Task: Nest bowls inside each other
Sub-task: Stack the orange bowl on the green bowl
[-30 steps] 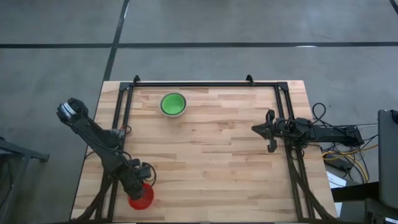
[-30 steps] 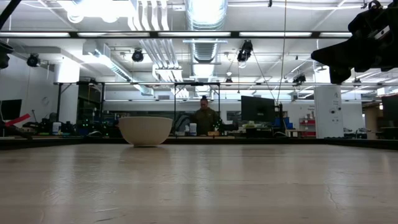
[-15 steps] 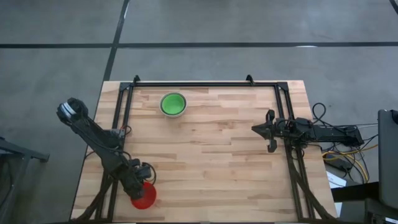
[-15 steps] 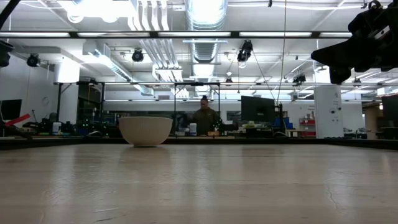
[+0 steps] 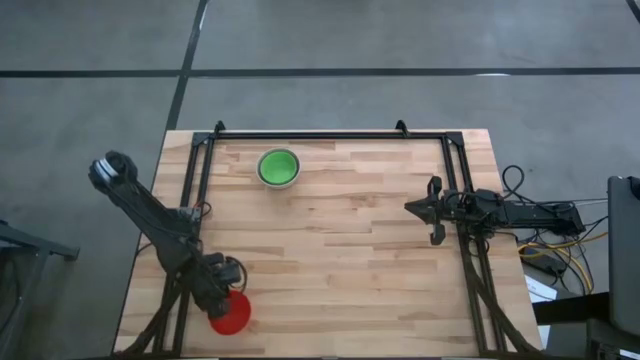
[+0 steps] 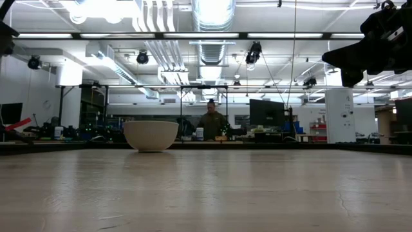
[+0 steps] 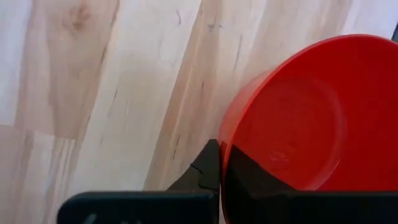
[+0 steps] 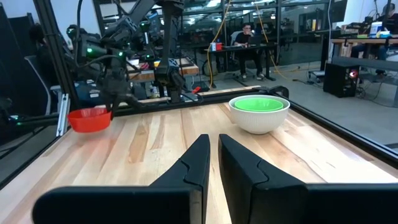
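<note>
From the high view I see a wide stretch of bare table (image 5: 330, 260) in the middle of the frame, open for passage from either side. The only thing standing on it toward the top is the white bowl with green nested inside (image 5: 279, 167), upper left of centre. At the lower left, the left gripper (image 5: 222, 297) pinches the rim of the red bowl (image 5: 232, 312), and its arm blocks that corner. The right gripper (image 5: 425, 209) hangs at the right edge, mid-height. Black frame rails (image 5: 330, 135) border the top and both sides.
</note>
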Controlling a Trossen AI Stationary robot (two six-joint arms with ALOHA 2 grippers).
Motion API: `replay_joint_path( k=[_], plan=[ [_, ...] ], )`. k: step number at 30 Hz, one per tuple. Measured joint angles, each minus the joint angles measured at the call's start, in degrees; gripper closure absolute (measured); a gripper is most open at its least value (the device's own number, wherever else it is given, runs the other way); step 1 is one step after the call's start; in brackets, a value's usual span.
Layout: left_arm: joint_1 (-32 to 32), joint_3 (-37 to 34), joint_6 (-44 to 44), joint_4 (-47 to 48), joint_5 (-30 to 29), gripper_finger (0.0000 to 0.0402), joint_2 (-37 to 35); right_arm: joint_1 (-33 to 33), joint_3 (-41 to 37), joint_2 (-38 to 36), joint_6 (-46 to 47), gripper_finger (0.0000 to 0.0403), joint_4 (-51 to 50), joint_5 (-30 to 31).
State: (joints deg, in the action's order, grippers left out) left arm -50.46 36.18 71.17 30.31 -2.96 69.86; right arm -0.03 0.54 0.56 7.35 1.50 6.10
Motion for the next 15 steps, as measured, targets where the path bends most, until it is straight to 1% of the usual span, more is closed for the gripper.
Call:
replay_joint_path(
  k=[7, 15],
  plan=[
    [0.25, 0.00, 1.58, 2.44, -1.36, 0.0399, -3.73, 0.01, 0.00, 0.00, 0.07, 0.0369, 0.00, 0.00],
    [2.13, 0.11, 2.57, 5.08, -3.19, 0.0399, -8.38, 0.00, 0.00, 0.00, -0.01, 0.0369, 0.00, 0.00]
  ],
)
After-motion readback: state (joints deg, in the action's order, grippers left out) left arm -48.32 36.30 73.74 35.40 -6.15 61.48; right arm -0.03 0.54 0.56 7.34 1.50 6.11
